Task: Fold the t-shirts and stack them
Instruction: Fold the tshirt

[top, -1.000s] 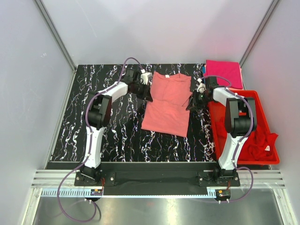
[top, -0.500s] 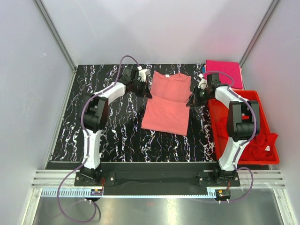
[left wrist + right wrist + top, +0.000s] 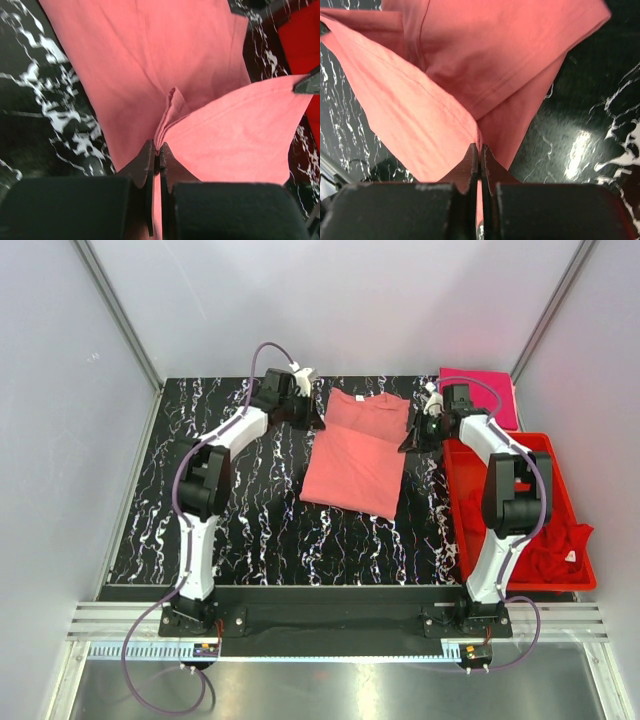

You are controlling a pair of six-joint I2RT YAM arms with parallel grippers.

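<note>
The salmon-pink cotton t-shirt [image 3: 352, 455] lies mid-bench, toward the far edge of the black marbled bench [image 3: 240, 530]. The left claw [image 3: 156, 150] is clenched on the shirt's left side, with cloth bunched at its tips. The right claw [image 3: 480, 150] pinches the opposite side, and a fold lifts there. A folded magenta-pink t-shirt [image 3: 485, 392] sits at the far right corner. A crumpled red t-shirt [image 3: 545, 540] lies in the red plastic bin [image 3: 525, 584] along the right edge.
</note>
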